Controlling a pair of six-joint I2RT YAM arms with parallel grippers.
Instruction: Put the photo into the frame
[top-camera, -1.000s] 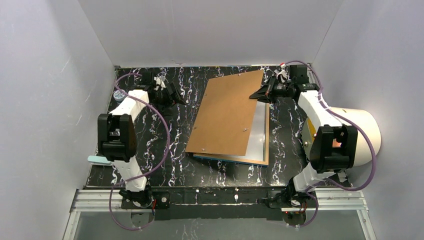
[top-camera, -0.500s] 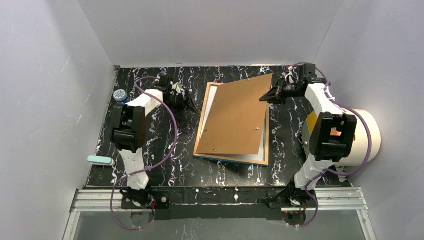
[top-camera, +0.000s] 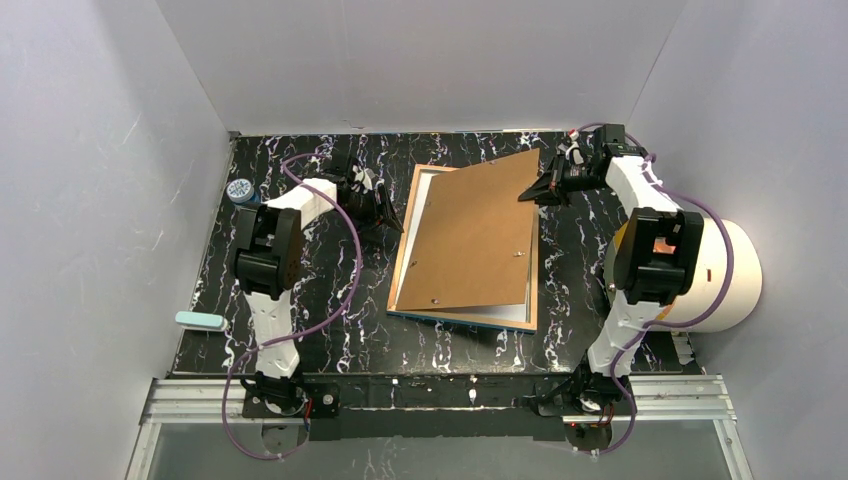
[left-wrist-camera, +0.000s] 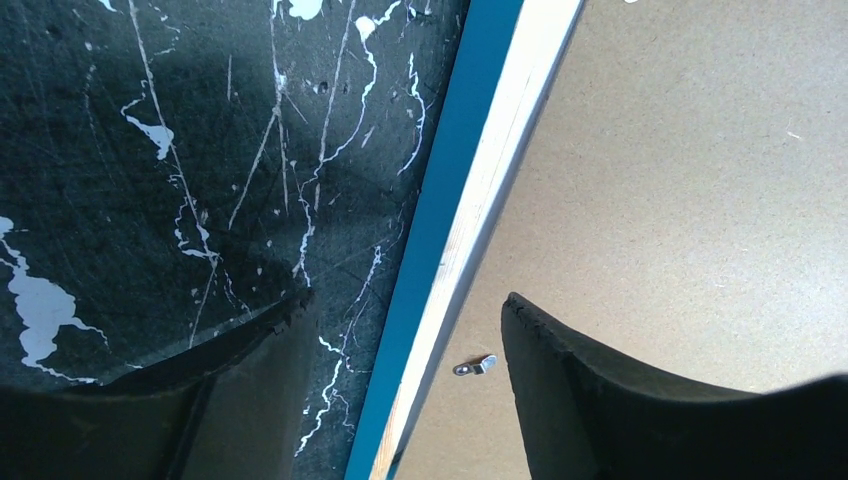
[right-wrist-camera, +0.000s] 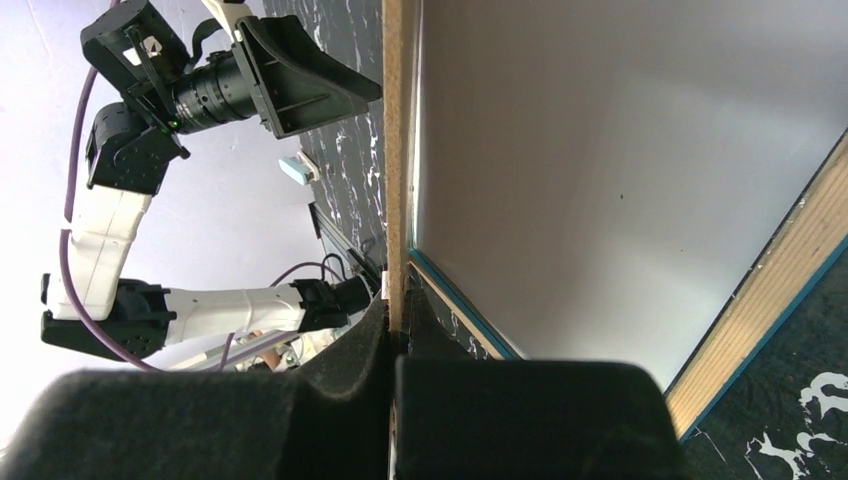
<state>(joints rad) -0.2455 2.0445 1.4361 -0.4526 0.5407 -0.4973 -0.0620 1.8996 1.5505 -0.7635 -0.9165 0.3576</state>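
The frame (top-camera: 405, 240) lies flat mid-table with its blue rim (left-wrist-camera: 470, 130) and light wood back edge showing. A brown backing board (top-camera: 475, 240) rests skewed over it, its far right corner raised. My right gripper (top-camera: 530, 193) is shut on that corner, and the board's edge (right-wrist-camera: 398, 120) runs out from between the pads (right-wrist-camera: 395, 322). My left gripper (left-wrist-camera: 408, 300) is open and straddles the frame's left rim, one finger over the table and one over the board (left-wrist-camera: 700, 200). The photo is hidden; only a pale surface (right-wrist-camera: 600, 180) shows inside the frame.
A small metal turn clip (left-wrist-camera: 475, 367) sits on the board near the left rim. A white cylinder (top-camera: 725, 270) stands past the table's right edge. A pale blue block (top-camera: 200, 320) and a round tin (top-camera: 238, 190) lie at the left edge. Grey walls enclose the table.
The right gripper has swung the board counterclockwise, more fully over the frame. The left arm has moved right to the frame's left rim, and its jaws have narrowed.
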